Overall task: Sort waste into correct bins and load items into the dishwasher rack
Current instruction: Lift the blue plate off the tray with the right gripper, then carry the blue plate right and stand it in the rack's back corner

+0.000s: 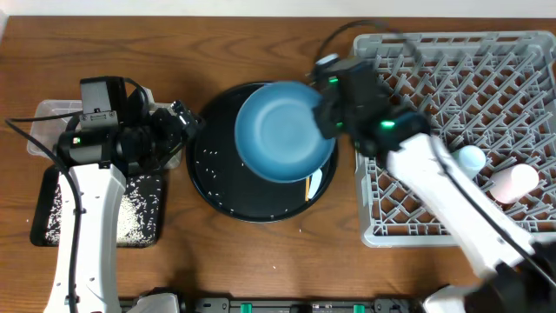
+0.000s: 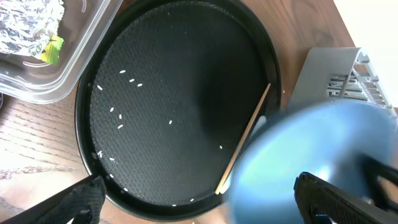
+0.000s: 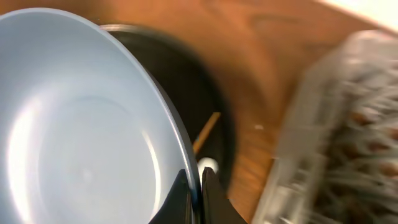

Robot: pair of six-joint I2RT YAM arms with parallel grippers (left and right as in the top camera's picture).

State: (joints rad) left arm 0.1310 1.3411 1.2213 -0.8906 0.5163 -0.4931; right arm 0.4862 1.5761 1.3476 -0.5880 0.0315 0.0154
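Right gripper (image 3: pixel 198 186): jaws pinched tight on the rim of the plate (image 1: pixel 282 130), one finger on each face. The plate hangs over the right part of the round tray (image 1: pixel 213 183), its far edge reaching past the tray's rim. I cannot tell whether it touches the tray. Only the left wrist view shows it blurred.

Left gripper (image 2: pixel 199 186): spread wide and holding nothing, it hovers at the left edge of the round tray.

On the round tray there are loose rice grains (image 2: pixel 115 112), mostly on the left side. A chopstick (image 2: pixel 245 137) lies slanted on the right side, its far end running under the plate.

Left of the tray, the tub (image 2: pixel 74 68) holds the foil (image 2: pixel 28 25) and the wrapper (image 2: pixel 53 50), which touch each other. In front of the tub, the black bin (image 1: pixel 148 187) carries a layer of rice and is partly hidden by my left arm.

The rack (image 1: pixel 486 69) sits at the right of the table (image 1: pixel 261 35). The pink cup (image 1: pixel 512 183) lies in it near the front right. A pale-blue piece (image 1: pixel 472 158) sits just beside the cup; cup or bowl, I cannot tell.
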